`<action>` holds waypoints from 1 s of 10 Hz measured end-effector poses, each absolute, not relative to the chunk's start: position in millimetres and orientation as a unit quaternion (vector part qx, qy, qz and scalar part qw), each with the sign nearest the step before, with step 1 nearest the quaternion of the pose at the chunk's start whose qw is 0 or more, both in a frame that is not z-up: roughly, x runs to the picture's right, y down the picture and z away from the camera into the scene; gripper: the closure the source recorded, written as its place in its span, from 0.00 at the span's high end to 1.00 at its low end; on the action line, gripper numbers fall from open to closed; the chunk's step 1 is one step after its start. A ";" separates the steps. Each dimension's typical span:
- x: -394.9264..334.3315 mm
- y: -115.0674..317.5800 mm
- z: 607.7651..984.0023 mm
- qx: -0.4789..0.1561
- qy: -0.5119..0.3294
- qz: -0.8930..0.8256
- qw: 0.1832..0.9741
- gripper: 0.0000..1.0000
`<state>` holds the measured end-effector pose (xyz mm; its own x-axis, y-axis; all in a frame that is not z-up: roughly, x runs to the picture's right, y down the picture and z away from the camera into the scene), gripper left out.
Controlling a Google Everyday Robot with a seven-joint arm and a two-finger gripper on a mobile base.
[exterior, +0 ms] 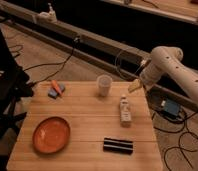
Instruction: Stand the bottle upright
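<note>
The slim off-white bottle [125,110] is on the right part of the wooden table [87,125], with its pale cap towards the far edge; whether it lies flat or stands I cannot tell. My gripper [134,87] hangs from the white arm [168,70] above and to the right of the bottle's cap, near the table's far right corner. It is apart from the bottle and holds nothing that I can see.
A translucent plastic cup [104,85] stands near the far edge, left of the gripper. A flat black bar [117,145] lies near the front. An orange plate [51,134] sits front left. A blue and orange item [55,89] lies far left. Cables and a blue box [170,108] are on the floor.
</note>
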<state>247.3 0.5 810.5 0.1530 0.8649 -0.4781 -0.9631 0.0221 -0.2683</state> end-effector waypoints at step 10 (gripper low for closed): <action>227.1 23.4 856.6 -0.319 0.115 0.640 0.689 0.74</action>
<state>227.1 23.4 856.6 0.1542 0.8092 -0.5669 -0.9558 -0.0231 -0.2930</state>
